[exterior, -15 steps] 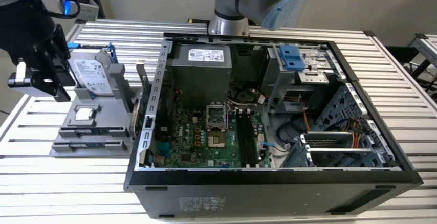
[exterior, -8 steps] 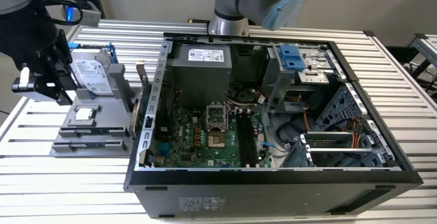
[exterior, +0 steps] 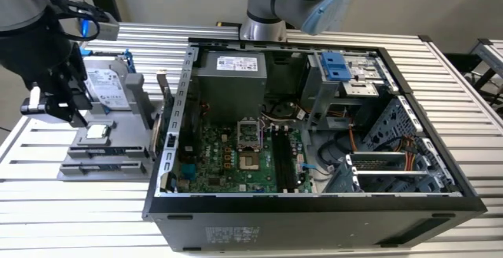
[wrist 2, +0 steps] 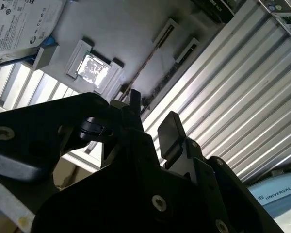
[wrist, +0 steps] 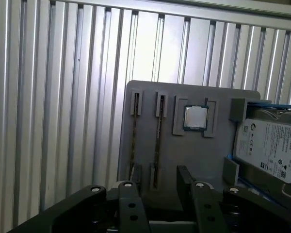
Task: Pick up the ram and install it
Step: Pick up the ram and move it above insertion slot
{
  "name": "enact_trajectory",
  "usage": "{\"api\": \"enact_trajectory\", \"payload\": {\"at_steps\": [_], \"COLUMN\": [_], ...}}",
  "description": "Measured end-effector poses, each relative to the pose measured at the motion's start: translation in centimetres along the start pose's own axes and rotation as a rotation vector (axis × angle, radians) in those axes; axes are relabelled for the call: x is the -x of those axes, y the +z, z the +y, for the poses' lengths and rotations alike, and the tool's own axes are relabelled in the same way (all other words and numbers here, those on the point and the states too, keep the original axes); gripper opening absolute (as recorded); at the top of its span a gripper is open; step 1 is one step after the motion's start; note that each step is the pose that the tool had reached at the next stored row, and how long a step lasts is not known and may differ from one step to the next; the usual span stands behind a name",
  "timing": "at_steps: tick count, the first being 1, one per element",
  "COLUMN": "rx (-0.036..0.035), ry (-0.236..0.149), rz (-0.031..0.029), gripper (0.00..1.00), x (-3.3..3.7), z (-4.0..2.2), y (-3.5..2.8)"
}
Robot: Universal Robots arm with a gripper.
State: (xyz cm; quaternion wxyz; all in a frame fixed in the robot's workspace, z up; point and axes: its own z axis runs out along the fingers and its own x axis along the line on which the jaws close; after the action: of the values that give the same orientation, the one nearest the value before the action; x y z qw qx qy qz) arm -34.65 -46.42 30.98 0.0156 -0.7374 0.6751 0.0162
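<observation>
Two ram sticks stand on edge in the slots of a grey holder [wrist: 194,160]. One ram stick [wrist: 134,138] is in the outer slot and the other [wrist: 157,145] beside it. In the exterior view the ram [exterior: 106,151] shows as a dark strip on the holder [exterior: 126,158], at the exterior view's left. My gripper [wrist: 160,194] hangs open above the holder's end, one fingertip on each side of the inner stick's line, and holds nothing. In the second wrist view the black fingers [wrist 2: 169,131] stand apart over the thin ram edge [wrist 2: 145,68]. The gripper [exterior: 77,115] is above the holder.
A square silver CPU chip [wrist: 195,118] and a silver hard drive [wrist: 271,150] also sit in the holder. The open computer case [exterior: 314,202] lies to the exterior view's right, its motherboard's black memory slots [exterior: 283,158] exposed. A ribbed metal table [exterior: 70,211] carries everything.
</observation>
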Motion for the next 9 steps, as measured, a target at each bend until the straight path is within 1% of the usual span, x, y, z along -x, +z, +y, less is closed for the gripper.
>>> {"api": "enact_trajectory", "payload": {"at_steps": [9], "rx": [0.0002], "ry": [0.000], "rz": [-0.0001], "gripper": [1.00], "x": [-0.12], "z": [0.01], "y": [1.28]}}
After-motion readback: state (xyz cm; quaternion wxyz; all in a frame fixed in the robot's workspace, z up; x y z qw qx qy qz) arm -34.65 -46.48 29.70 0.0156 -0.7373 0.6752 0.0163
